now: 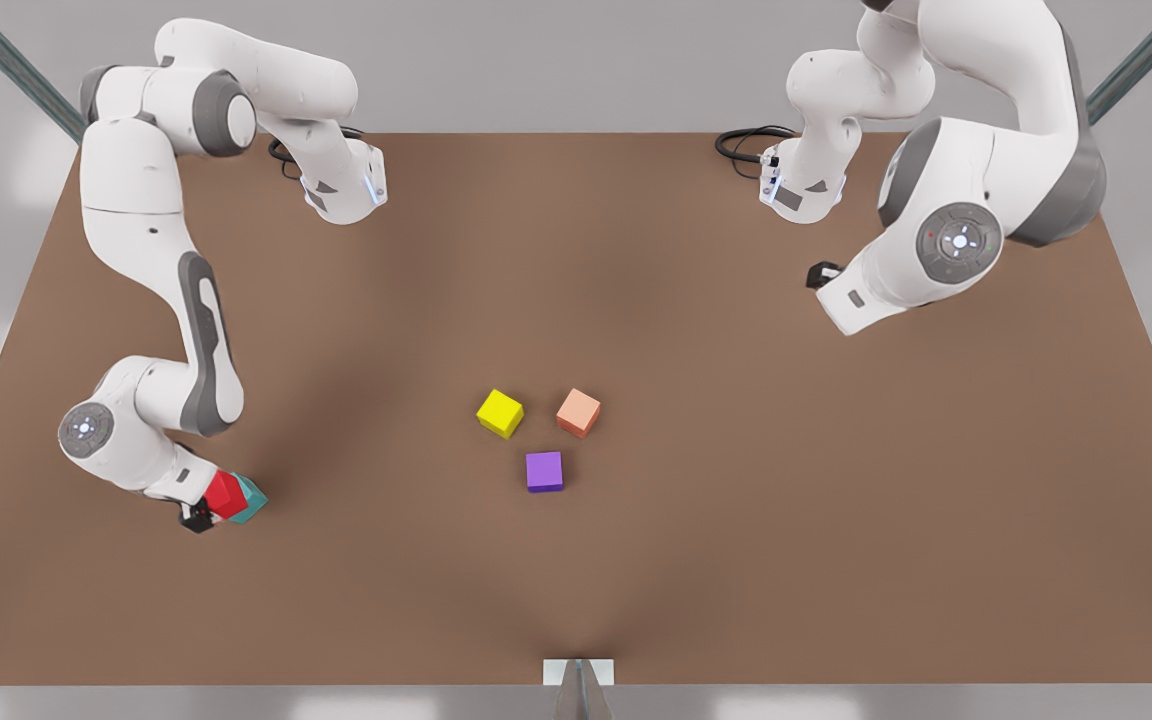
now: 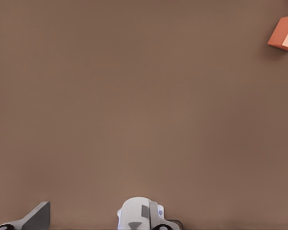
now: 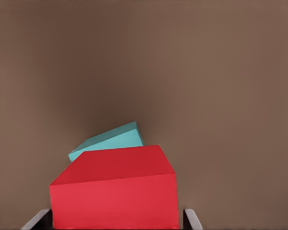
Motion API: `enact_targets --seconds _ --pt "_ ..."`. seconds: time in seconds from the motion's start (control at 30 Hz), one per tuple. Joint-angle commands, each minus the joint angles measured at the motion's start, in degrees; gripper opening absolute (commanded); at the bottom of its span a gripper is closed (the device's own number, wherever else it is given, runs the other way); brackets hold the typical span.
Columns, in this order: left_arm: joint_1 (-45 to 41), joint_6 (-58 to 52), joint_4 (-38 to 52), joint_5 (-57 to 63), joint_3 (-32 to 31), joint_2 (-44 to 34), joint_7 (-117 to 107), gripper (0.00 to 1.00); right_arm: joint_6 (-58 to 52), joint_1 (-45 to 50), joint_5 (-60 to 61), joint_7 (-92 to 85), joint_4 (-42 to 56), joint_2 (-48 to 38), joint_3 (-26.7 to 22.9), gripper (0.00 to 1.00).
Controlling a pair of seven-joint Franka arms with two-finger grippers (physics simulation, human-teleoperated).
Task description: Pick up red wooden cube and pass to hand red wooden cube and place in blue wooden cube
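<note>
Brown and matte, the wide tabletop (image 1: pixel 736 560) carries everything. At the front view's left, the right gripper (image 1: pixel 204 508) is low near the table, and its fingers pinch the small bright red wooden cube (image 1: pixel 225 494). In the right wrist view the two pale fingertips (image 3: pixel 38 220) stand at either side of the red cube (image 3: pixel 115 196). Just behind it, touching or nearly touching, is the small teal blue wooden cube (image 1: pixel 251 499), which looks turned and a little tilted against the red one (image 3: pixel 110 141).

Near the middle of the table lie a yellow cube (image 1: pixel 500 413), a purple cube (image 1: pixel 544 471) and a salmon-orange cube (image 1: pixel 578 412), near each other but apart.

At the front view's right, the left gripper (image 1: pixel 820 275) waits high; whether its fingers are spread cannot be told.

The step in hand seems to be the placing. The next move probably calls for bringing the red cube squarely over the teal one before letting go.

A cube has no long axis; its faces are skewed to the table edges.
</note>
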Motion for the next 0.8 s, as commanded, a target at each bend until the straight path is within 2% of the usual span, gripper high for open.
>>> enact_targets --seconds 0.0,0.1,0.17,0.2,0.23,0.3,0.33,0.37,0.4,0.5,0.63,0.77 --pt "0.14 -1.09 0.21 0.13 -0.12 0.02 -6.62 1.0 -6.64 -0.2 1.02 1.16 -0.01 -1.28 -0.08 1.0" --pt "0.31 -1.0 0.21 0.21 -0.03 0.02 -6.54 1.0 -14.47 -0.81 3.57 1.77 -1.68 -5.67 -0.08 1.0" --pt "0.31 -1.09 0.3 0.21 -0.03 0.02 -6.54 1.0 -24.4 -1.25 6.21 13.88 -3.53 -11.47 -0.7 1.0" --pt "0.23 -1.17 0.38 0.04 -0.12 -0.06 -6.62 1.0 -27.91 -2.4 6.74 28.8 -3.18 -12.0 -0.87 1.0" --pt "0.23 -1.17 0.38 0.13 -0.03 0.02 -6.54 1.0 -34.07 -2.66 6.83 56.93 -1.33 -12.27 -0.96 1.0" --pt "0.31 -0.91 0.47 0.39 -0.03 0.2 -6.45 1.0 -34.51 -0.39 5.51 101.6 0.42 -11.22 -0.78 1.0" --pt "0.4 -0.91 0.47 0.22 -0.03 0.11 -6.54 1.0 -34.77 3.48 0.61 122.65 3.05 -9.81 -0.7 1.0" --pt "0.31 -1.0 0.47 0.21 -0.03 0.11 -6.36 1.0 -41.71 6.92 -0.38 130.17 6.05 -11.21 -0.61 1.0" --pt "0.4 -0.12 1.52 0.3 0.05 0.29 -6.1 1.0 -47.52 7.27 0.06 130.27 7.81 -15.16 -0.43 1.0" --pt "1.1 1.46 1.79 -1.45 0.14 2.48 -5.92 1.0 -51.21 8.24 -0.29 127.45 7.63 -24.74 0.18 1.0" --pt "0.49 1.73 1.79 -2.78 -0.99 2.4 -6.18 1.0 -53.5 7.8 0.15 127.72 5.26 -30.81 -0.26 1.0" --pt "0.93 1.29 1.88 -2.86 -2.85 2.13 -6.27 1.0 -51.39 7.98 -0.29 127.63 3.6 -32.04 -0.26 1.0"
